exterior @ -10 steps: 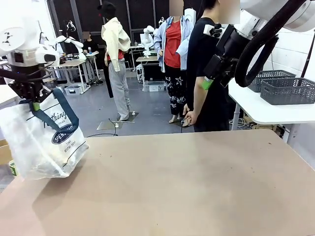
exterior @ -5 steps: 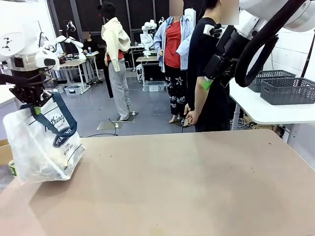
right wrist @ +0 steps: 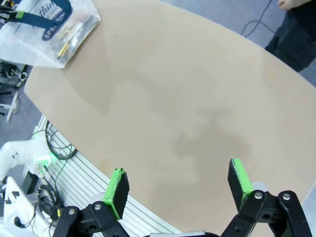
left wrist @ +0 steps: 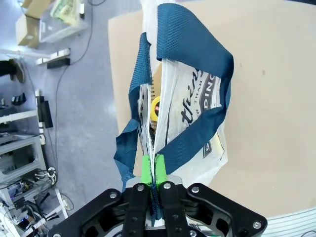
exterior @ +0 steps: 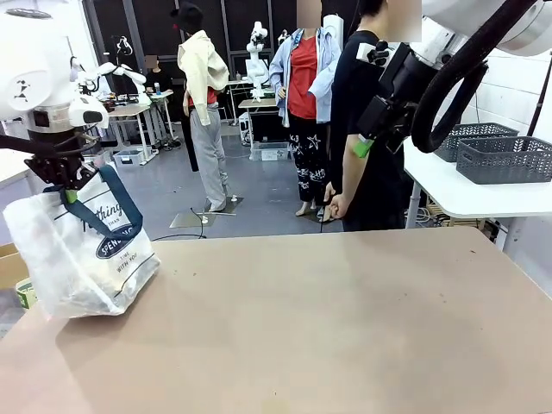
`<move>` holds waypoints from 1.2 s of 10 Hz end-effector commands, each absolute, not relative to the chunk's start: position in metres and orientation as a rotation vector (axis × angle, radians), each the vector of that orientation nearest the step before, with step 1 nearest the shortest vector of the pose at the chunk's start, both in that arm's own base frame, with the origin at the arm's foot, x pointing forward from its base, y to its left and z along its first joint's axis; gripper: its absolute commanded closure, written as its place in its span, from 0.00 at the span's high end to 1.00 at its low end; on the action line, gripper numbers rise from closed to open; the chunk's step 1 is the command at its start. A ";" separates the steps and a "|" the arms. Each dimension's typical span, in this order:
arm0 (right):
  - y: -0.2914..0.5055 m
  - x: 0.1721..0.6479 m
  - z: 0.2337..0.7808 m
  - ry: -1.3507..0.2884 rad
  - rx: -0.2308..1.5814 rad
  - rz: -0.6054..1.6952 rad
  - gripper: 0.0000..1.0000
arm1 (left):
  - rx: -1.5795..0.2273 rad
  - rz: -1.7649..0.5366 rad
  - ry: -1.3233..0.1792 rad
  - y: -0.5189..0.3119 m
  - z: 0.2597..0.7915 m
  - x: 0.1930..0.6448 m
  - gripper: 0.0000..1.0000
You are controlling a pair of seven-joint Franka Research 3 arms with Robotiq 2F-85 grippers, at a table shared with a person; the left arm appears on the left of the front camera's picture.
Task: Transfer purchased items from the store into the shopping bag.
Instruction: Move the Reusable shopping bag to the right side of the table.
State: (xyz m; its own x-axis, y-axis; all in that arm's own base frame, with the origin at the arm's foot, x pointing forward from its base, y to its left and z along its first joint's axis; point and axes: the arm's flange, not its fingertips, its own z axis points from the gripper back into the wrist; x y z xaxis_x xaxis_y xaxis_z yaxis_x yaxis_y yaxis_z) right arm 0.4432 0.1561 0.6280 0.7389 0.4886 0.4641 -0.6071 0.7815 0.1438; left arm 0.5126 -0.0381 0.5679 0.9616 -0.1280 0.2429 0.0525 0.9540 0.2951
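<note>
The shopping bag [exterior: 86, 254], translucent white with navy handles and an oval logo, sits at the table's left edge. My left gripper [exterior: 64, 188] is above it, shut on the gathered handles and bag top [left wrist: 151, 165]. In the left wrist view the bag [left wrist: 197, 108] hangs below the fingers, and purchased items [left wrist: 155, 106], one of them yellow, show through its narrow mouth. My right gripper [right wrist: 177, 180] is open and holds nothing, high over the table's right half [exterior: 363, 145]. The right wrist view has the bag [right wrist: 49, 29] far off at the top left. Whether a grey basket on the side table is the store, I cannot tell.
The tan table [exterior: 328, 328] stretches bare across the middle and right. Two dark grey lattice baskets [exterior: 504, 159] stand on a white side table at the right. A person in black [exterior: 366, 129] stands at the far edge, others behind.
The bag swayed left and then back to the right under my left gripper, which shifted slightly with it. The right arm has not moved.
</note>
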 end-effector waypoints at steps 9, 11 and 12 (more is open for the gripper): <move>0.155 0.441 0.626 -0.411 0.286 0.610 1.00 | 0.388 -0.048 -0.375 0.019 0.542 0.525 0.00; 0.155 0.441 0.626 -0.411 0.286 0.610 1.00 | 0.384 -0.037 -0.349 0.021 0.534 0.522 0.00; 0.155 0.441 0.626 -0.411 0.286 0.610 1.00 | 0.376 -0.038 -0.341 0.020 0.534 0.521 0.00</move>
State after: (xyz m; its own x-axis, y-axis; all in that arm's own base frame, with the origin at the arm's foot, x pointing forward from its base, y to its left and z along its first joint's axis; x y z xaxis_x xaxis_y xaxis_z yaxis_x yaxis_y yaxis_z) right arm 0.4432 0.1561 0.6280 0.7389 0.4885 0.4640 -0.6071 0.7815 0.1439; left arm 0.5279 0.0184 0.5361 0.9449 -0.1173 0.3055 0.0014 0.9350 0.3547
